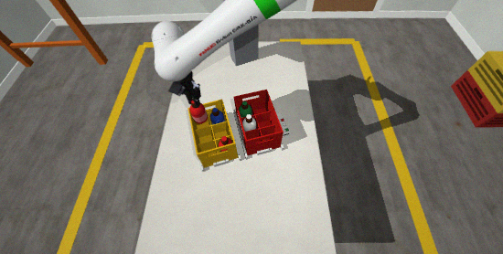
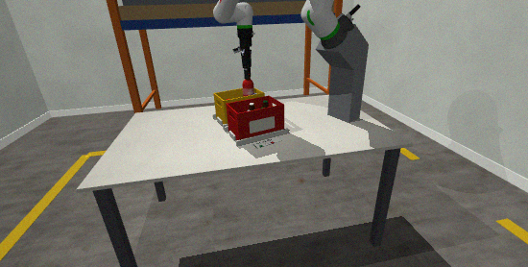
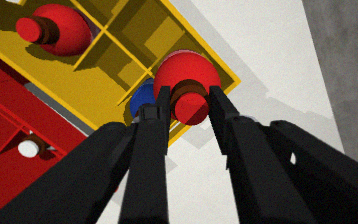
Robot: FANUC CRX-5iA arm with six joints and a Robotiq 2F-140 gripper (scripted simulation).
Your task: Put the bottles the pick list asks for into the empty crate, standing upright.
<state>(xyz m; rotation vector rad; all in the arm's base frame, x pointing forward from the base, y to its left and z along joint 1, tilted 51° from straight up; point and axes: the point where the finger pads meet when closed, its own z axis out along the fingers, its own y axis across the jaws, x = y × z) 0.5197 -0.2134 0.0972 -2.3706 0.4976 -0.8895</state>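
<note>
My gripper (image 1: 195, 100) (image 2: 248, 77) (image 3: 189, 100) is shut on the neck of a red bottle (image 1: 198, 113) (image 2: 248, 87) (image 3: 187, 72). The bottle is upright, its upper body above the rim at the back left corner of the yellow crate (image 1: 206, 160) (image 2: 220, 109); its lower part is hidden. A blue bottle (image 1: 217, 116) (image 3: 141, 100) stands beside it. Another red bottle (image 1: 224, 144) (image 3: 72, 30) stands in the front right compartment. The red crate (image 1: 262, 145) (image 2: 234, 125) holds a green bottle (image 1: 245, 110) and a white bottle (image 1: 249, 123) (image 3: 28, 148).
The pick list (image 1: 285, 127) (image 2: 264, 144) lies on the table to the right of the red crate in the top view, too small to read. The crates stand side by side with a narrow gap. The arm's grey pedestal (image 1: 246, 46) (image 2: 347, 84) stands at the table's back.
</note>
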